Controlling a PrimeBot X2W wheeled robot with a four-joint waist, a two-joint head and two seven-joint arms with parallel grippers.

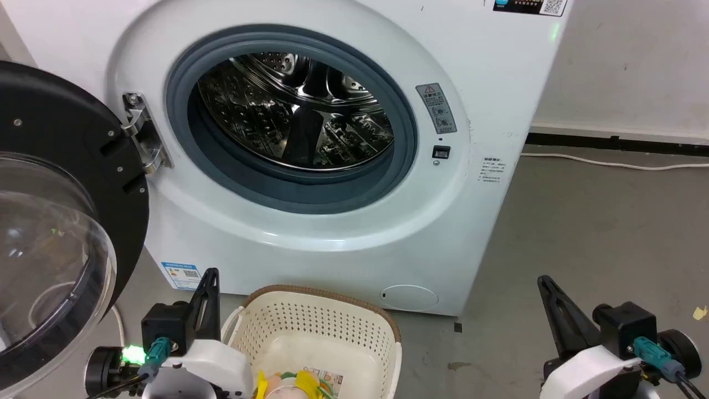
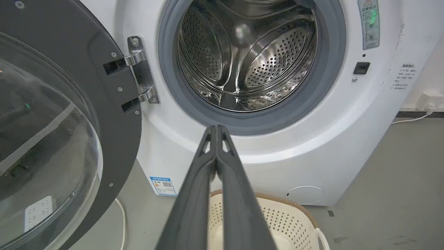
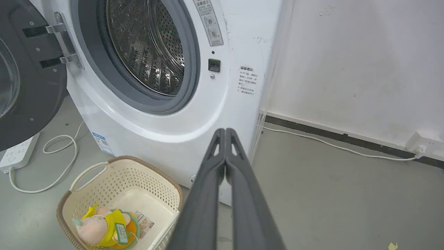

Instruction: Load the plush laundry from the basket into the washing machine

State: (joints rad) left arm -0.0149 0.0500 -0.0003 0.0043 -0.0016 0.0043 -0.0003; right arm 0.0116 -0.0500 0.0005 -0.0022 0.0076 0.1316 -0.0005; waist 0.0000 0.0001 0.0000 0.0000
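Observation:
The white washing machine (image 1: 343,233) stands ahead with its black-rimmed glass door (image 1: 61,221) swung open to the left and the steel drum (image 1: 299,111) bare inside. On the floor before it sits the cream basket (image 1: 316,321) with a brown rim. Inside lies the plush laundry (image 3: 104,227), yellow with a peach face and a tag; its top peeks out at the head view's bottom edge (image 1: 293,385). My left gripper (image 1: 210,274) is shut, raised just left of the basket. My right gripper (image 1: 544,281) is shut, well to the basket's right, holding nothing.
A white power strip (image 3: 15,156) and looped cable (image 3: 59,159) lie on the grey floor left of the washer. Another white cable (image 3: 329,142) runs along the wall's base to a socket at the right. Bare floor (image 1: 581,233) spreads to the washer's right.

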